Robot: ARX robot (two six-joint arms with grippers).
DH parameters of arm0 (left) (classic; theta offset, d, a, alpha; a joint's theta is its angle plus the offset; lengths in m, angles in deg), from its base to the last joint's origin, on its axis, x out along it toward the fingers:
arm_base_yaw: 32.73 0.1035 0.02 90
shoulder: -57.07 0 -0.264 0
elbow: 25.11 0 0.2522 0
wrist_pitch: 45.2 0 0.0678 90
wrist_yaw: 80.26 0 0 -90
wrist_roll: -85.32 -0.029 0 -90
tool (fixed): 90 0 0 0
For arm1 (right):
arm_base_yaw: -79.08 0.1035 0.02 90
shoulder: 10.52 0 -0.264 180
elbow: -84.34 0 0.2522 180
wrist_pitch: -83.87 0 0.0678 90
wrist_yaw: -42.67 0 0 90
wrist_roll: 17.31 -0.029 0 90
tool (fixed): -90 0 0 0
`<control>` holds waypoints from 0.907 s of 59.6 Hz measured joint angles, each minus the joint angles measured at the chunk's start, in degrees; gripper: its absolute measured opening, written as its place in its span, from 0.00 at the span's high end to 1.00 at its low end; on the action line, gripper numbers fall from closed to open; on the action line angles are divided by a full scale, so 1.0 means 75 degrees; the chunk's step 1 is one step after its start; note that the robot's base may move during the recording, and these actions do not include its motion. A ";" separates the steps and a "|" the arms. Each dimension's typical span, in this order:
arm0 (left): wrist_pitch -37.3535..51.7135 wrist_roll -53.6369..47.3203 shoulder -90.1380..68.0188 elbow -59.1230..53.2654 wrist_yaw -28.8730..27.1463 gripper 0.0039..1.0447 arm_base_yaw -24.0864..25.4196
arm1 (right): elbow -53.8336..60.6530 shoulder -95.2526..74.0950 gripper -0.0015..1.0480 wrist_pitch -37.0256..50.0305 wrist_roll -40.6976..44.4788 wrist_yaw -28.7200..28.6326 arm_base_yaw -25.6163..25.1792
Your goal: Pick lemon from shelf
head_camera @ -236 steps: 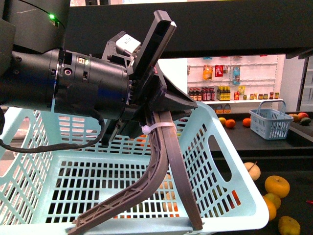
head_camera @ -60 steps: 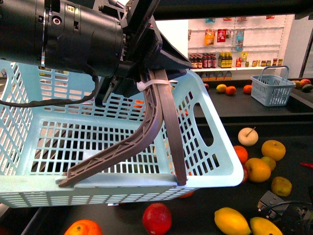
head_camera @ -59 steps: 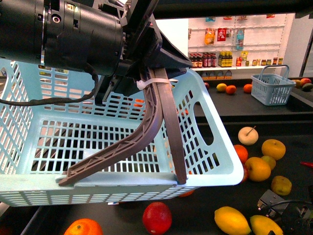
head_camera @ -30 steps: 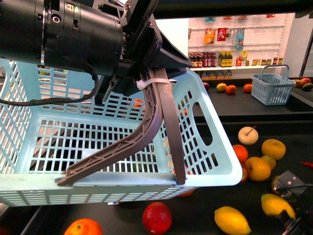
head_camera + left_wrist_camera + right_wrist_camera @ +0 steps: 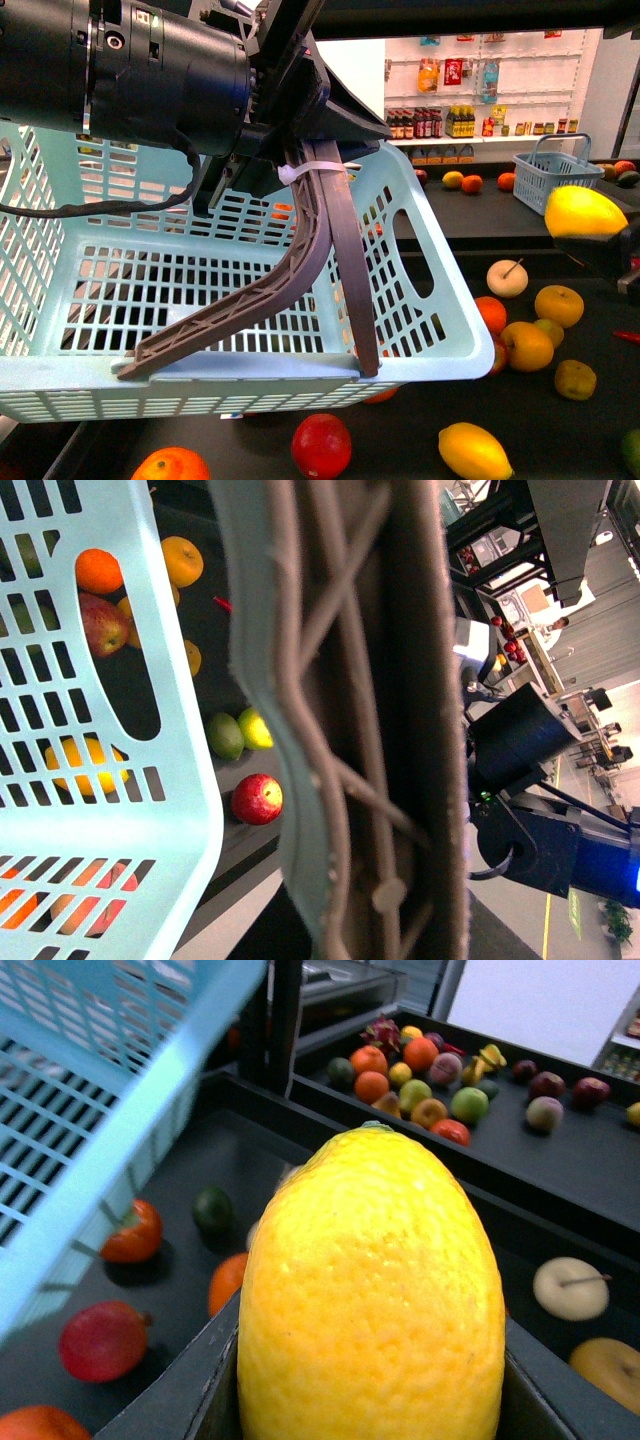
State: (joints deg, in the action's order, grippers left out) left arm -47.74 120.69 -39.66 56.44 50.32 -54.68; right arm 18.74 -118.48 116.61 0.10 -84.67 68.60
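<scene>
Lemon point(image 5: 585, 211) risen; right hand point(image 5: 612, 252) raised, clamping it

I can read no word or number anywhere. The bottles point(image 5: 415, 125) and hanging packets point(image 5: 463, 72) on the white wall shelves point(image 5: 540, 100) carry coloured labels, but they are too small and far for me to make out. In my left wrist view a distant green sign point(image 5: 577, 917) is likewise too small to read.

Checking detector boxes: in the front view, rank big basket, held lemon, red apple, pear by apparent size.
1. big basket
2. held lemon
3. red apple
4. pear
Lemon and apple look close; camera distance may differ.
</scene>
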 joint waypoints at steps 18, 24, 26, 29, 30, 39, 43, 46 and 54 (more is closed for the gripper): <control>0.0000 -0.0003 0.0000 0.0000 0.0012 0.91 0.0000 | 0.0047 0.0679 0.52 -0.0542 -0.0391 0.0114 0.1037; 0.0000 -0.0003 0.0000 0.0000 0.0009 0.91 0.0000 | 0.0047 0.0656 0.52 -0.0659 -0.0382 0.0259 0.1349; 0.0000 0.0000 0.0000 0.0000 0.0003 0.91 0.0000 | 0.0047 0.0647 0.52 -0.0662 -0.0382 0.0318 0.1478; 0.0000 0.0000 0.0000 0.0000 0.0000 0.91 0.0000 | 0.0047 0.0641 0.52 -0.0659 -0.0385 0.0391 0.1620; 0.0000 0.0000 0.0000 0.0000 0.0000 0.91 0.0000 | 0.0047 0.0641 0.52 -0.0659 -0.0388 0.0414 0.1676; 0.0000 0.0000 0.0000 0.0000 0.0003 0.91 0.0000 | 0.0047 0.0618 0.52 -0.0662 -0.0391 0.0507 0.2005; 0.0000 0.0000 0.0000 0.0000 0.0003 0.91 0.0000 | 0.0047 0.0583 0.52 -0.0664 -0.0391 0.0525 0.2136; 0.0000 -0.0003 0.0000 0.0000 0.0006 0.91 0.0000 | 0.0047 0.0551 0.52 -0.0664 -0.0391 0.0583 0.2221; 0.0000 -0.0003 0.0000 0.0000 0.0003 0.91 0.0000 | 0.0029 0.0379 0.52 -0.0717 -0.0332 0.0752 0.2486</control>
State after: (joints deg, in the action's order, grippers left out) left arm -47.74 120.67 -39.66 56.44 50.34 -54.68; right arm 18.96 -115.64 111.23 -2.39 -79.03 87.24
